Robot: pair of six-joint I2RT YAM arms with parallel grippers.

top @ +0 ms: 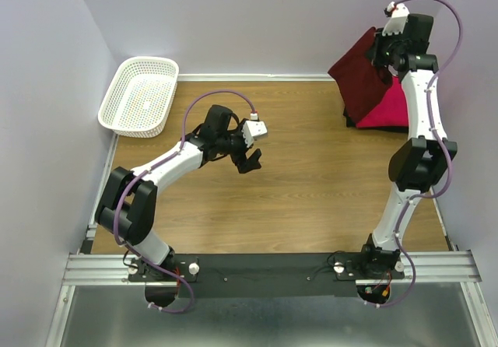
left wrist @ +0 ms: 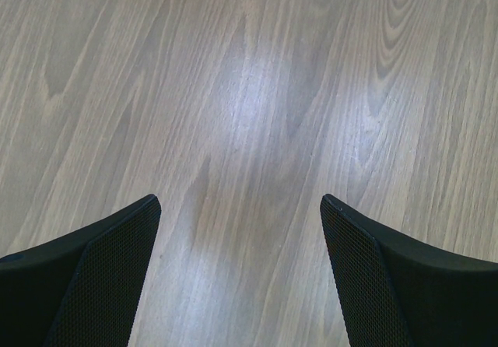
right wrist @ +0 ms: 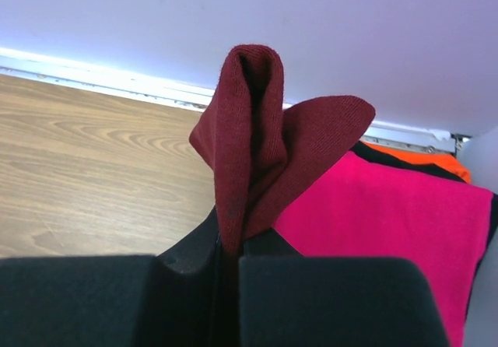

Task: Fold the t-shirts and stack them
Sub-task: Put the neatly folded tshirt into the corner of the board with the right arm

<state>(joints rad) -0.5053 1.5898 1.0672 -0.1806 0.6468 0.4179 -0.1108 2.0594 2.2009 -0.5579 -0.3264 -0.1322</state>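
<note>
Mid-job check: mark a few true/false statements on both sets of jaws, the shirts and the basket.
1. The right jaws are shut on the maroon t-shirt. True.
2. The left jaws hold a shirt. False: they stand open over the bare table, holding nothing.
3. The white basket sits at the far right corner. False: it is at the far left corner.
4. A pink-red t-shirt lies in the pile beside the lifted maroon one. True.
</note>
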